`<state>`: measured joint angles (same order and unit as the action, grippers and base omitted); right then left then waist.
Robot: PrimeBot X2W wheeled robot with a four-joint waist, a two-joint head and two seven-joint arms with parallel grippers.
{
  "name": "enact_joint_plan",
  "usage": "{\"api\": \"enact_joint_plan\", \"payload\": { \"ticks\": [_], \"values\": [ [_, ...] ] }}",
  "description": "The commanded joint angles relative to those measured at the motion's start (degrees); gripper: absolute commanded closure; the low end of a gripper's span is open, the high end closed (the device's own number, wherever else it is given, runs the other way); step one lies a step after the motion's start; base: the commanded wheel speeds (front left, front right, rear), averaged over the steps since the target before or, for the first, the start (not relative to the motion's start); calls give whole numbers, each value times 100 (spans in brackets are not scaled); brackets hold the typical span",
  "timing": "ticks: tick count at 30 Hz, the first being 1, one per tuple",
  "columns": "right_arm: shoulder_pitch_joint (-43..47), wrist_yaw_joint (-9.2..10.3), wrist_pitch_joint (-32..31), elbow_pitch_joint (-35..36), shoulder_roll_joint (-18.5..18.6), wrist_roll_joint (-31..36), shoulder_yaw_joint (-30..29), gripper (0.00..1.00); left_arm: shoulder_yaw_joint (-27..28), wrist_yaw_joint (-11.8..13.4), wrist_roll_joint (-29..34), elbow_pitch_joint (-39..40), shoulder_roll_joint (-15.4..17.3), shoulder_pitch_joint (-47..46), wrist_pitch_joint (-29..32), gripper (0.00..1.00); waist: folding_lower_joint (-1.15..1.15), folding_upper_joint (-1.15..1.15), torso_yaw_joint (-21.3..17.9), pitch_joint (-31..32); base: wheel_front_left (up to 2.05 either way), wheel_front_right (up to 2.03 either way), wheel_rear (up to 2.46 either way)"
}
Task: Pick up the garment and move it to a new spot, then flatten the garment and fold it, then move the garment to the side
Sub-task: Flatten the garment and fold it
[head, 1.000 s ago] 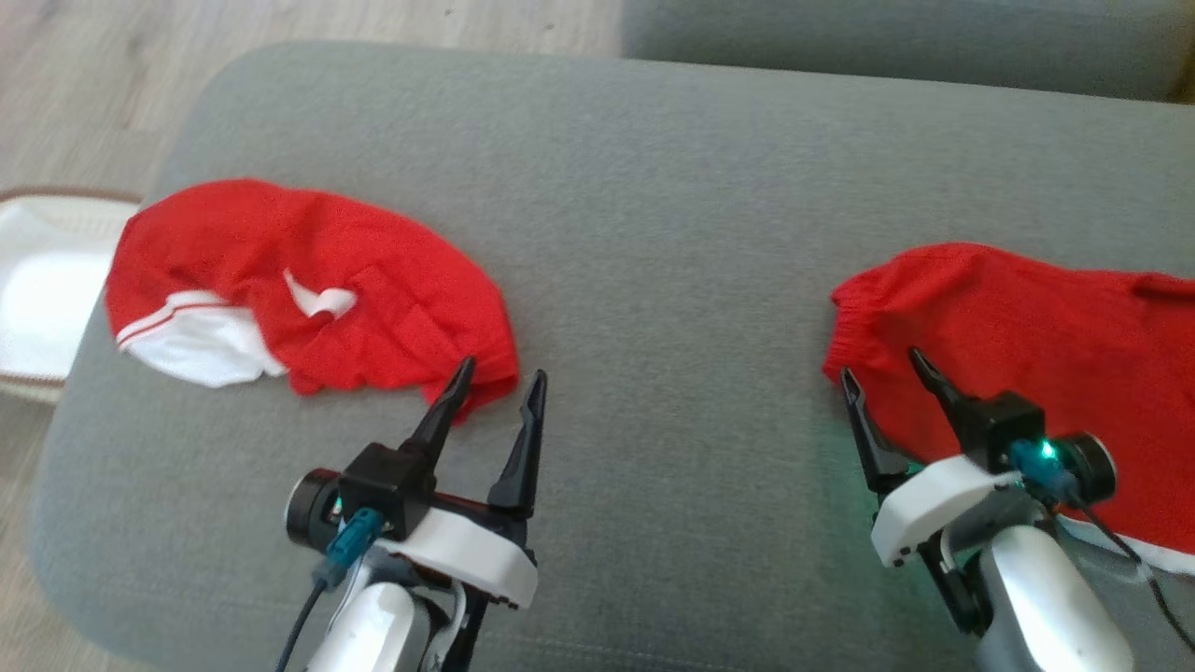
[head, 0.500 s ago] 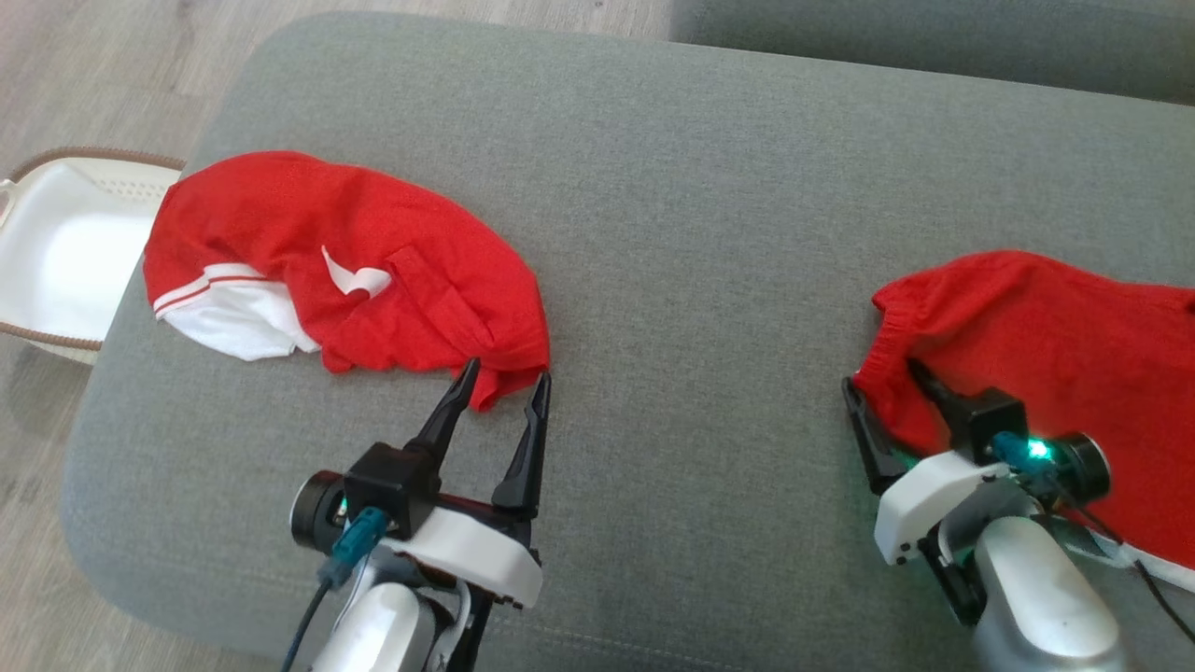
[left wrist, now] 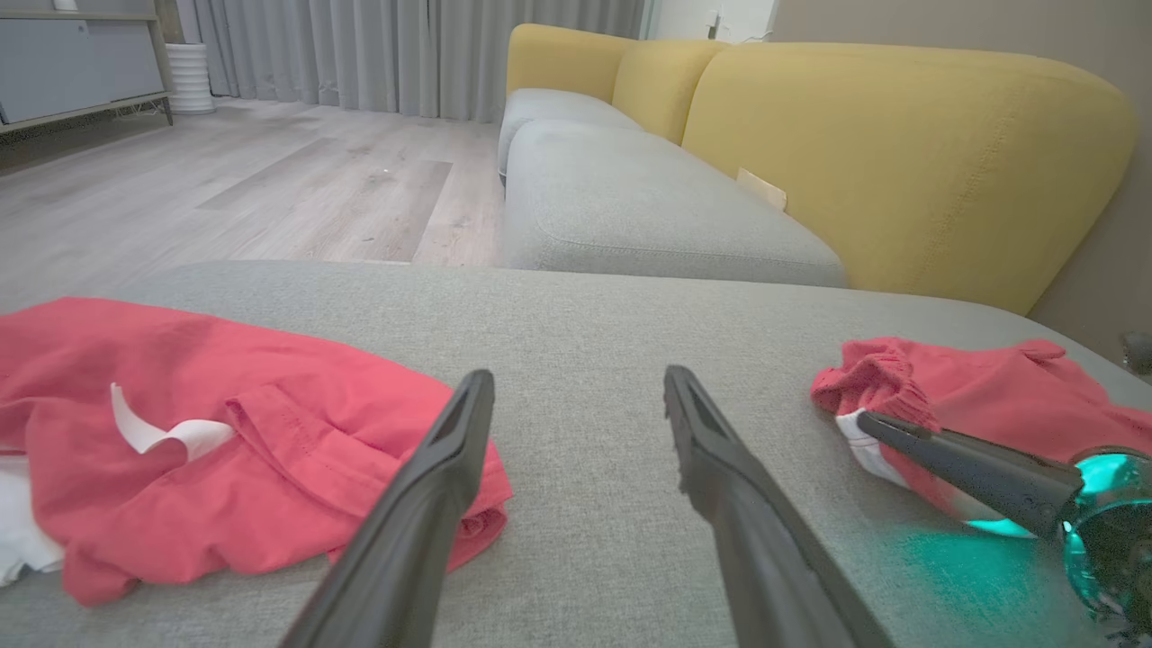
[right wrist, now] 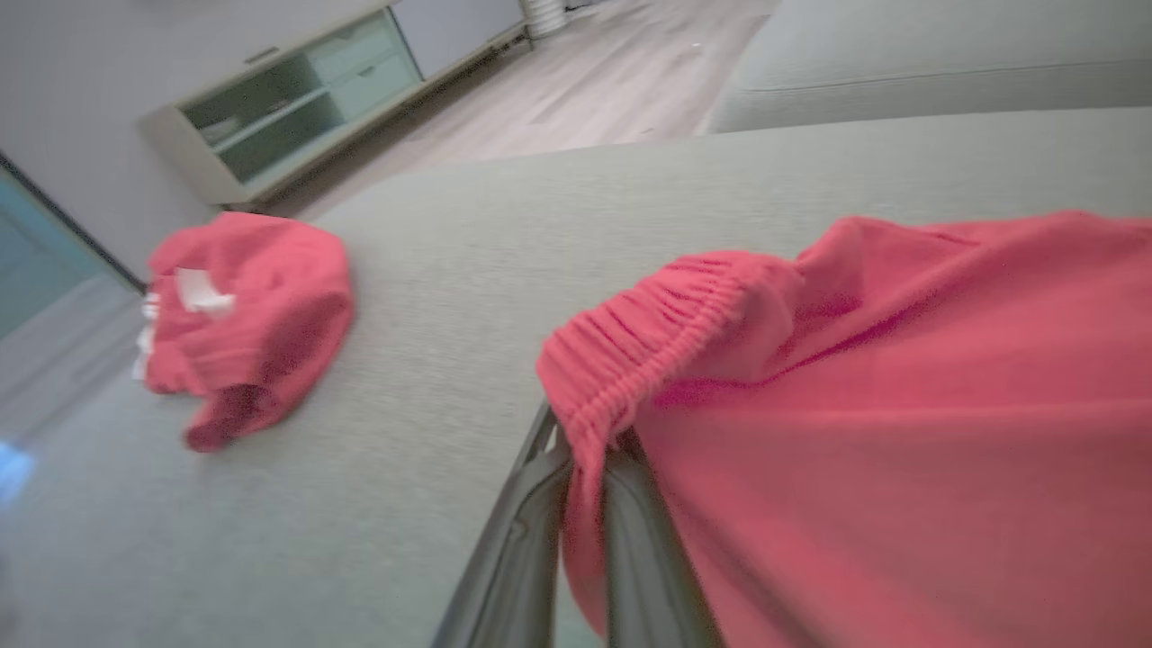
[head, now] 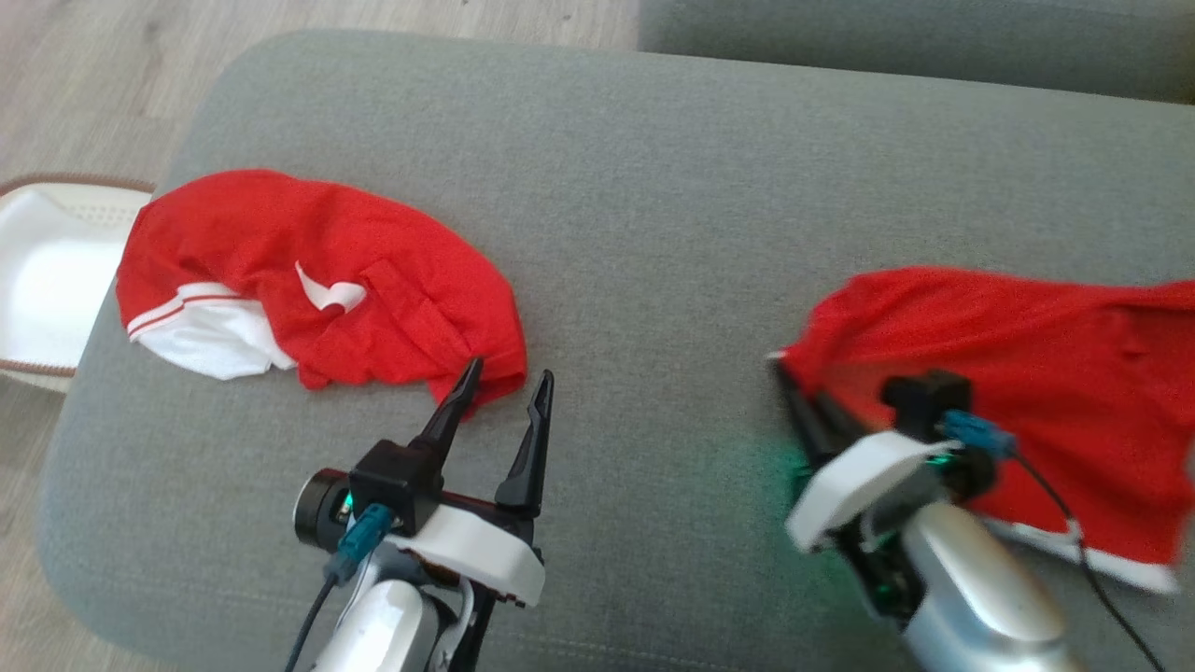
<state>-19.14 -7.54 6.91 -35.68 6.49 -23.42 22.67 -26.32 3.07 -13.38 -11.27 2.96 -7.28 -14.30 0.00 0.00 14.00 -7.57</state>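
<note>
While the left pincer (head: pixel 508 371) sits at about 7 o'clock in the head view with its two dark fingers spread wide and nothing between them, the right pincer (right wrist: pixel 585 468) over at 4 o'clock is clenched on the garment (head: pixel 1008 364). The right wrist view shows it best: both fingers are pinched together on the gathered elastic edge of the red fabric. That edge is bunched up a little, and the rest trails off toward 3 o'clock, lying on the grey cushion (head: pixel 653 187). There's a white trim along its near edge. The head view is kinda blurry around that arm, so finer detail there is hard to call.

Just past the left pincer's tips, a second red piece (head: pixel 373 280) lies crumpled at 9 to 10 o'clock, with a white panel at its left end and a small white tag curling up on top. The two red pieces are well apart, with bare cushion between them.

Farther out, a white basket (head: pixel 47 271) pokes in at 9 o'clock beside the cushion, with wood floor (head: pixel 93 75) at 11 and another grey cushion (head: pixel 887 47) at 1 o'clock. The left wrist view adds a yellow sofa back (left wrist: pixel 900 153) behind that.
</note>
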Motion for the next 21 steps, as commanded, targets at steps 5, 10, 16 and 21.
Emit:
{"api": "enact_joint_plan", "payload": {
  "ticks": [5, 10, 16, 21],
  "values": [
    [38, 5, -550, 1300, 377, -1573, 1351, 100, 137, -21, -40, 100, -8, -195, -70, 0, 0, 0, -124, 129, 0, 0, 0],
    [107, 5, -994, 1864, 758, -2425, 1925, 100, 98, -34, -57, 65, -8, -184, -70, 0, 0, 0, -148, 179, 0, 0, 0],
    [43, 5, -1091, 1514, 1004, -2599, 2012, 55, 61, -63, -50, 11, -8, -167, -70, 0, 0, 0, -159, 175, 0, 0, 0],
    [-74, 5, -975, 1041, 960, -2491, 1988, 0, 48, -79, -58, -20, -8, -179, -70, 0, 0, 0, -182, 129, 0, 0, 0]
  ]
}}
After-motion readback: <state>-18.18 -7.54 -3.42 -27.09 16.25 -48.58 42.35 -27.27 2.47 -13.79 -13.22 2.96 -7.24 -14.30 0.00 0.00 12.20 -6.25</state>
